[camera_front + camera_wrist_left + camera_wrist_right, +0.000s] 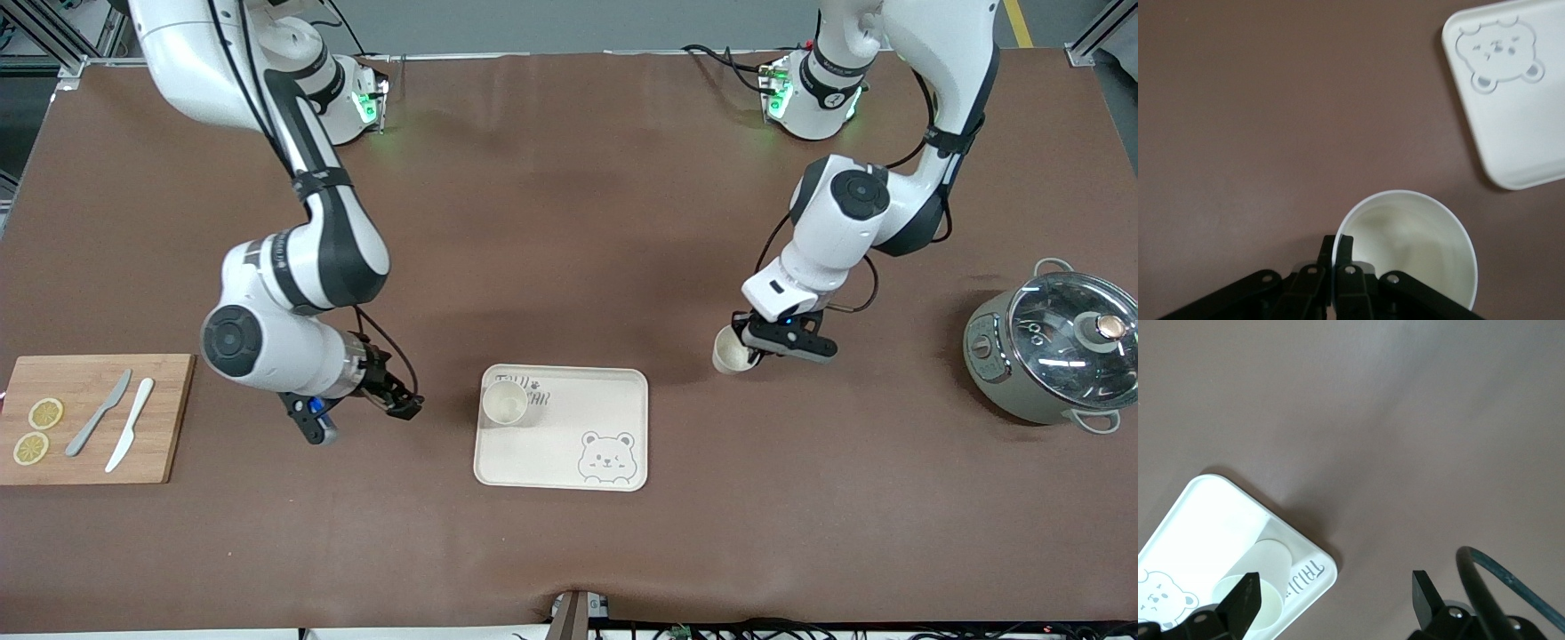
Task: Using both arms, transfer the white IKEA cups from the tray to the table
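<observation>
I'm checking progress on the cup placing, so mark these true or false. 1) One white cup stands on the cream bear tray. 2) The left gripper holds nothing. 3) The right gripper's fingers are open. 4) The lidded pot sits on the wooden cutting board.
1) True: a small cream-white tumbler stands upright on the cream rectangular bear tray.
2) False: the left gripper is shut on the rim of the second tumbler, over bare table beside the tray.
3) True: the right gripper is open, holding nothing.
4) False: the wooden cutting board carries two knives and lemon slices; the grey glass-lidded pot sits at the left arm's end.
</observation>
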